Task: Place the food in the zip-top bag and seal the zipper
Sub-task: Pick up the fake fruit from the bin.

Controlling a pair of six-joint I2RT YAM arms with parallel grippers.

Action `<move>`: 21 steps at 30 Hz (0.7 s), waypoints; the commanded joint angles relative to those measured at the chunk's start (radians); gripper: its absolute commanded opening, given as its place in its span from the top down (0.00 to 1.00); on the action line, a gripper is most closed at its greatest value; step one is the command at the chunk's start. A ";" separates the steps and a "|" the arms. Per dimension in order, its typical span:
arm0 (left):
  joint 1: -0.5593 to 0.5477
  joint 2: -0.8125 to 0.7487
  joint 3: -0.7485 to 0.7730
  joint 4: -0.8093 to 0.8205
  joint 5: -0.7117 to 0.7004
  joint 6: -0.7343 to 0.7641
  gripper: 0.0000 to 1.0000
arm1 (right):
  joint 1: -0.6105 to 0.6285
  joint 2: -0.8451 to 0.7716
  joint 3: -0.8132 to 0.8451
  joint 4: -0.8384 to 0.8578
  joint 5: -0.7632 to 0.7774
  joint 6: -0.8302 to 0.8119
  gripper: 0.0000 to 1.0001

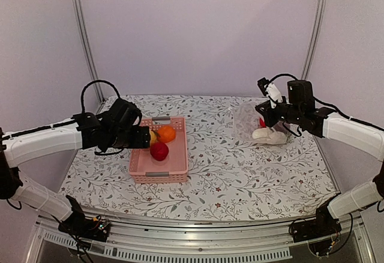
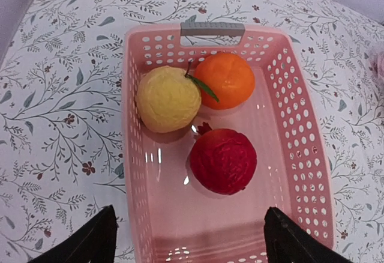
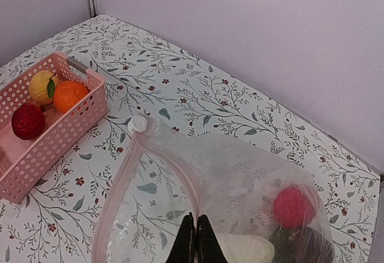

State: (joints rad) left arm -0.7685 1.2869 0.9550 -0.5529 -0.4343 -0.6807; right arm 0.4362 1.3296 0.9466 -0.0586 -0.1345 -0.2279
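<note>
A pink basket (image 2: 305,155) holds a yellow fruit (image 2: 167,98), an orange (image 2: 225,79) and a dark red fruit (image 2: 224,160); they also show in the top view (image 1: 159,151). My left gripper (image 2: 189,245) is open, above the basket's left side. The clear zip-top bag (image 3: 240,179) lies at the right with its mouth open. Inside are a red piece (image 3: 293,206), a white oblong piece (image 3: 243,249) and a dark maroon piece (image 3: 306,246). My right gripper (image 3: 196,239) is shut on the pinkish zipper strip (image 3: 180,176) of the upper mouth edge, holding it up.
The zipper's white slider (image 3: 137,123) sits at the mouth's far corner. The floral tablecloth (image 1: 222,173) covers the table. Pale walls and metal posts stand behind. The basket has grey handles (image 2: 212,29).
</note>
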 commanded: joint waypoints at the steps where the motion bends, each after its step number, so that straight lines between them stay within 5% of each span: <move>1: 0.014 0.091 0.036 0.010 0.120 -0.001 0.16 | -0.004 0.010 -0.003 0.009 -0.007 -0.011 1.00; 21: 0.059 0.361 0.158 0.033 0.240 0.032 0.10 | -0.004 0.002 -0.004 0.008 0.002 -0.022 1.00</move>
State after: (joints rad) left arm -0.7300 1.6230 1.0843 -0.5350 -0.2283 -0.6640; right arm 0.4362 1.3308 0.9466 -0.0586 -0.1368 -0.2443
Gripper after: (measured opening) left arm 0.896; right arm 0.005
